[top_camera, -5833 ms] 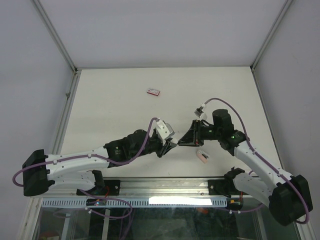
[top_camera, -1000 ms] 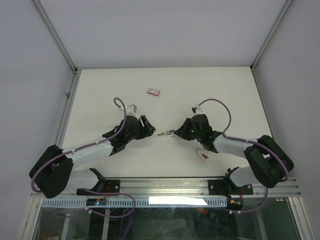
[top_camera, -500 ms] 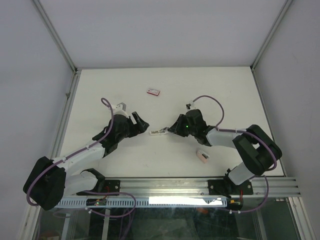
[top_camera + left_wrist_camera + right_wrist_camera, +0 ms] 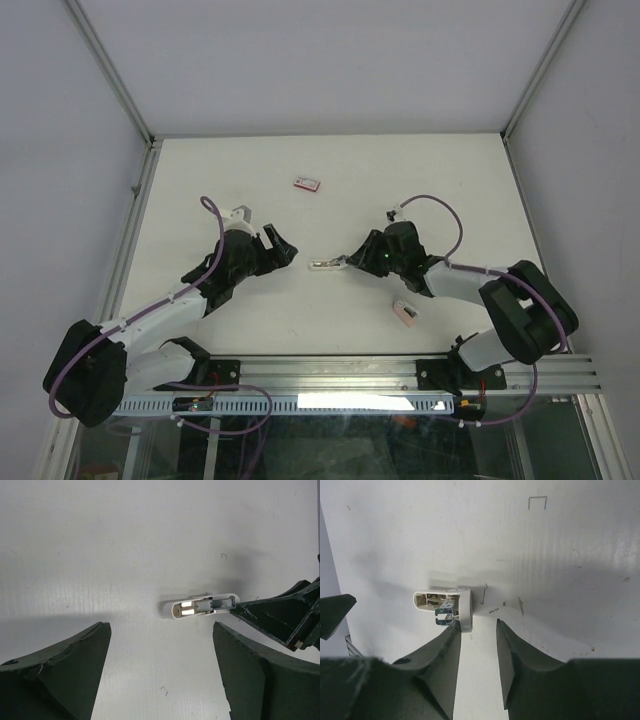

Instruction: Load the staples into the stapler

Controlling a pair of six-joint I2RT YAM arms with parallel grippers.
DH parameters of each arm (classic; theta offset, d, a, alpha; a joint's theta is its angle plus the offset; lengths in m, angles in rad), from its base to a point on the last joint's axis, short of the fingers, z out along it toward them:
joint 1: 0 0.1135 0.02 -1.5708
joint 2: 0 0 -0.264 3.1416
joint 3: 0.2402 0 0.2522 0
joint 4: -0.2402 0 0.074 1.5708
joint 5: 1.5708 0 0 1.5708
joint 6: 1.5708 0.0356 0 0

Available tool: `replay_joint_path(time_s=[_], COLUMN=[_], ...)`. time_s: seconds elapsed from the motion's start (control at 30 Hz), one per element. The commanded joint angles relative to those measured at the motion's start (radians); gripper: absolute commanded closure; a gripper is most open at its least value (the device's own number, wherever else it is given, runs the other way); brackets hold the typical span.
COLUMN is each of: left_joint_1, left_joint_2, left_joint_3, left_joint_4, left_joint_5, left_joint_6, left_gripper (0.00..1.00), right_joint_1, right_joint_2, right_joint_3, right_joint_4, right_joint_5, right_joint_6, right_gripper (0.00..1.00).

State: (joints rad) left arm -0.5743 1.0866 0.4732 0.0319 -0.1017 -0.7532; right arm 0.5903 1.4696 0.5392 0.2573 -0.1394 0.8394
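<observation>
The small white stapler [image 4: 324, 265] lies on its side on the table, its metal channel showing [image 4: 200, 607] [image 4: 444, 605]. My left gripper [image 4: 286, 246] [image 4: 161, 630] stands wide open just left of it, empty and apart from it. From the right, my right gripper [image 4: 349, 263] [image 4: 476, 627] is open a little, with nothing between its fingers; its left fingertip [image 4: 451, 630] touches the stapler's end. The red-pink staple box [image 4: 307, 183] lies further back. No strip of staples shows; only single loose staples [image 4: 224, 556] [image 4: 537, 502] lie about.
A small pink and white piece [image 4: 404, 313] lies near the front, right of centre. Another bent staple [image 4: 164, 690] lies between my left fingers. The white table ends at metal rails [image 4: 135, 215] left and right, with grey walls around.
Earlier both grippers held the stapler up between them. Over the last second it lies on the table; the left gripper opened and drew back left, and the right gripper is closing at the stapler's end.
</observation>
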Motion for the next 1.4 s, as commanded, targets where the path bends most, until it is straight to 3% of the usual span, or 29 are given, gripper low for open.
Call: replay_joint_path(time_s=[0.0,0.2,0.3,0.5,0.7,1.0,1.13,1.37], left_joint_1=[0.009,0.008,0.008,0.008,0.007,-0.004,-0.014,-0.034], left_joint_2=[-0.013,0.064,0.100,0.227,0.335,0.481,0.512,0.522], left_joint_3=[0.007,0.018,0.022,0.039,0.068,0.106,0.111,0.116], left_joint_4=[0.031,0.086,0.124,0.239,0.360,0.471,0.508,0.525], left_joint_5=[0.023,0.083,0.105,0.203,0.293,0.367,0.388,0.405], left_joint_6=[0.033,0.023,0.021,0.002,-0.032,-0.074,-0.097,-0.123], left_gripper=[0.16,0.20,0.21,0.21,0.24,0.29,0.36,0.57], right_joint_1=[-0.020,-0.030,-0.035,-0.049,-0.070,-0.089,-0.093,-0.103], right_joint_2=[-0.057,-0.026,-0.008,0.023,0.037,0.056,0.050,0.035], right_joint_3=[-0.008,-0.017,-0.030,-0.038,-0.046,-0.044,-0.051,-0.060], right_joint_4=[0.042,0.030,0.031,0.020,0.016,0.021,0.023,0.023], right_joint_5=[-0.035,-0.029,-0.030,-0.040,-0.053,-0.075,-0.077,-0.074], right_joint_6=[-0.005,-0.008,-0.004,0.002,0.006,-0.004,-0.005,-0.005], right_gripper=[0.66,0.92,0.98,0.98,0.89,0.87,0.87,0.87])
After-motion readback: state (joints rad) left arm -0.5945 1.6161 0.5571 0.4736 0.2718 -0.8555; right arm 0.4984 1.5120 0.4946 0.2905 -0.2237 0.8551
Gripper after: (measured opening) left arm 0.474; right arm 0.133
